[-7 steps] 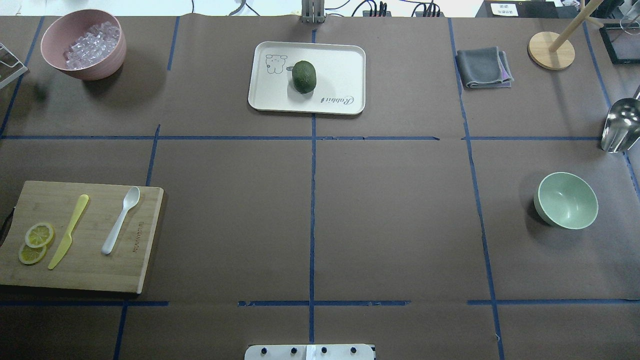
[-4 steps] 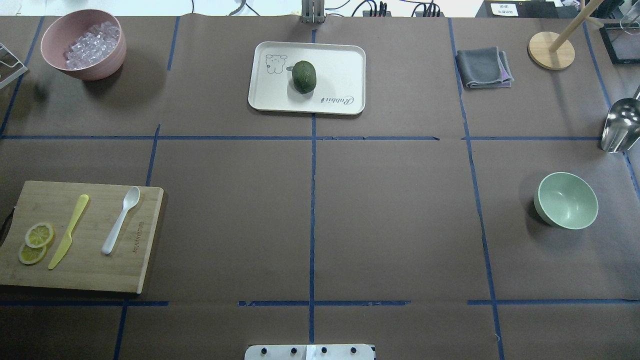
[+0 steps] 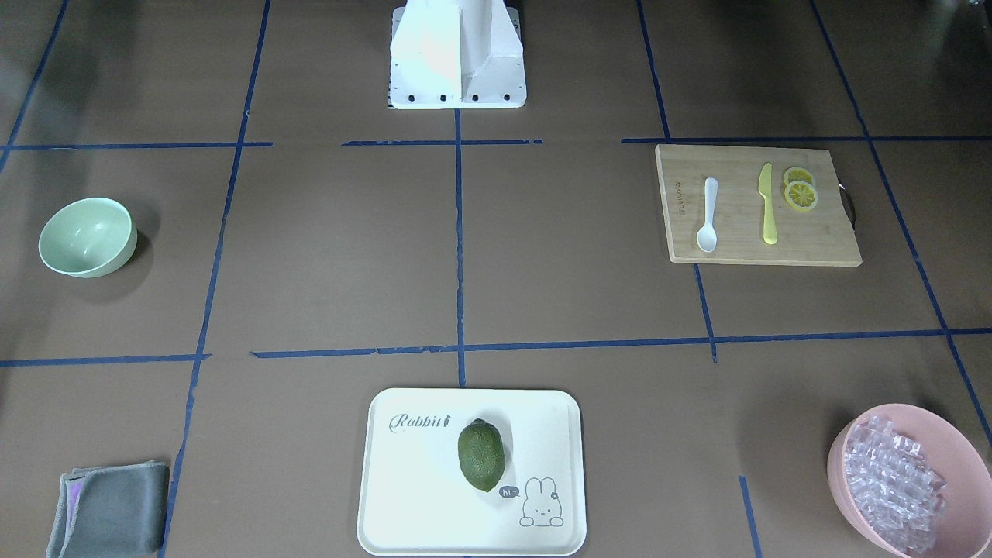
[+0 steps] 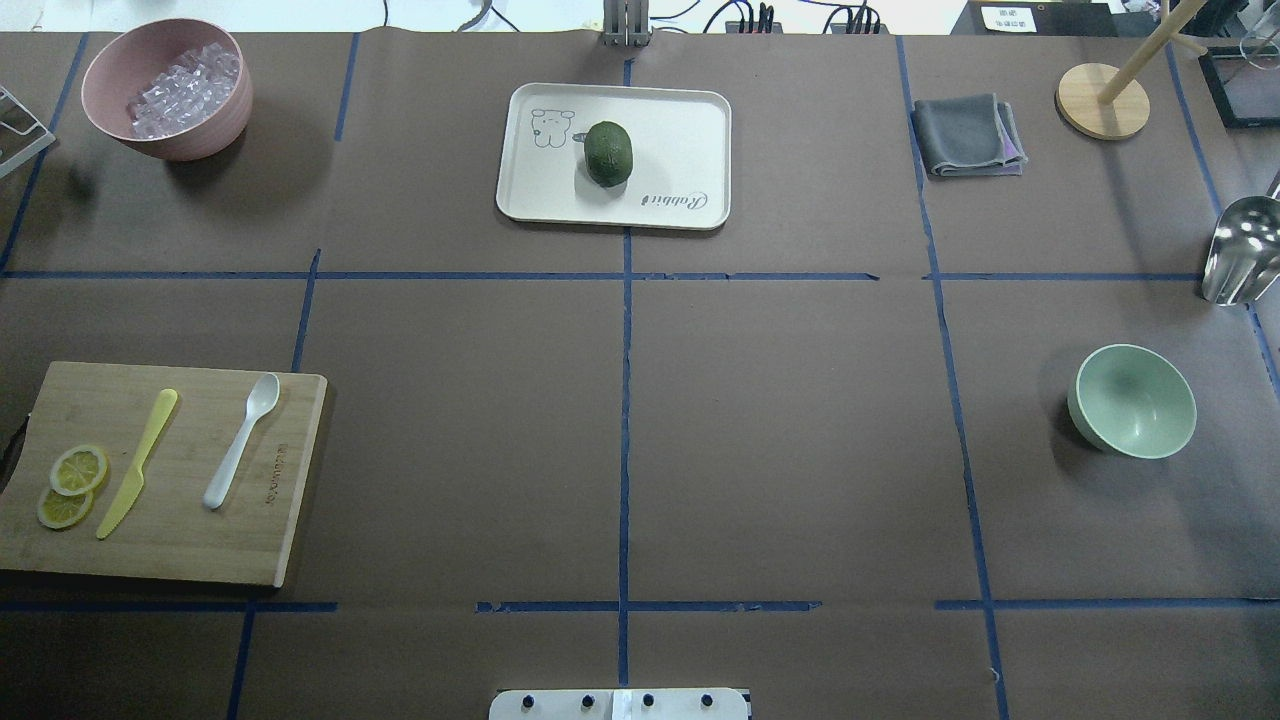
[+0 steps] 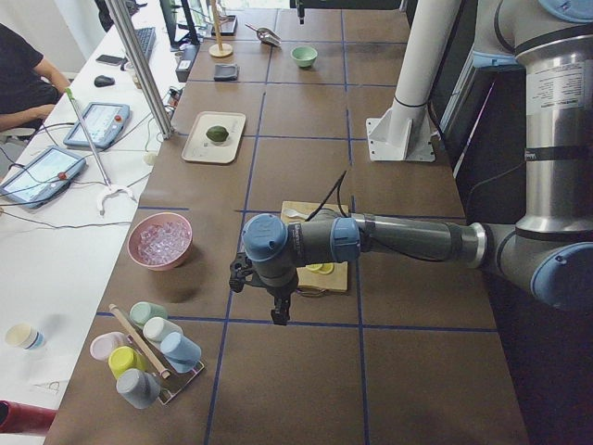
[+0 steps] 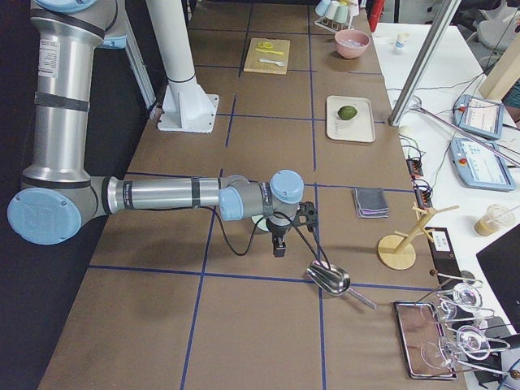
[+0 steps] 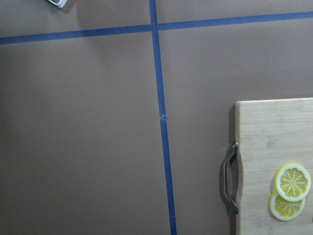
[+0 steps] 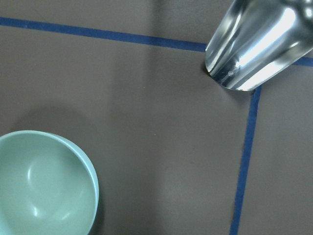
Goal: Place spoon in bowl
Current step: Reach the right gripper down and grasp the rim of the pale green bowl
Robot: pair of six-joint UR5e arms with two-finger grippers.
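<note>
The white spoon (image 4: 240, 440) lies on a wooden cutting board (image 4: 180, 545) at the table's near left, scoop pointing away from me; it also shows in the front-facing view (image 3: 707, 217). The mint-green bowl (image 4: 1135, 400) stands empty at the right, and in the right wrist view (image 8: 44, 186). My left gripper (image 5: 280, 313) shows only in the exterior left view, hanging above the table beyond the board's left end. My right gripper (image 6: 279, 246) shows in the exterior right and left views, hanging near the bowl. I cannot tell whether either is open or shut.
On the board lie a yellow knife (image 4: 138, 462) and lemon slices (image 4: 72, 485). A pink bowl of clear cubes (image 4: 165, 90) stands far left, a white tray (image 4: 680, 130) with a green fruit at far centre, a grey cloth (image 4: 968, 135), a wooden stand (image 4: 1102, 100) and a metal scoop (image 4: 1240, 250) at the right.
No object has moved. The inside of the mint-green bowl looks a little more shaded than before.
</note>
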